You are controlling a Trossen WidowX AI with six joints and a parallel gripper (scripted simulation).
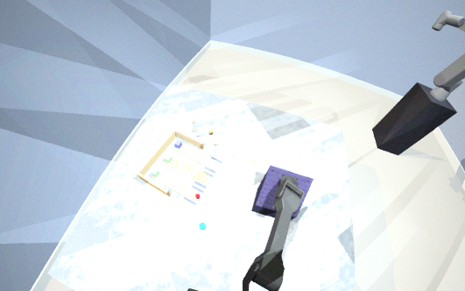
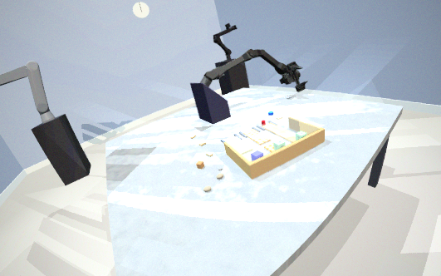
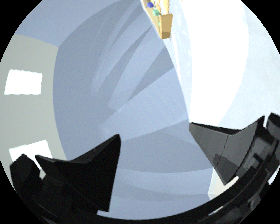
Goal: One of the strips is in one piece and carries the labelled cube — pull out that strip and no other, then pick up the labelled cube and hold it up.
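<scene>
Labelled cube: which cube carries the label cannot be told; a violet cube (image 2: pixel 257 155) and two green cubes (image 2: pixel 279 144) are seen inside the wooden tray (image 2: pixel 284 160), each on a pale strip (image 2: pixel 247 146).
Wooden tray: it is placed near the middle of the table (image 2: pixel 183 233), open on the side that faces the arm.
Strips: they are laid side by side and reach out of the open side of the tray; which one is whole cannot be told.
Red ball (image 2: pixel 263 122) and blue ball (image 2: pixel 271 112): they are set just beyond the strip ends, toward the arm.
Gripper (image 2: pixel 301 86): it is held above the far edge of the table, well apart from the tray; the fingers are kept wide apart and nothing is held between them.
Small tan pieces (image 2: pixel 200 165): they are scattered on the table beside the tray.
</scene>
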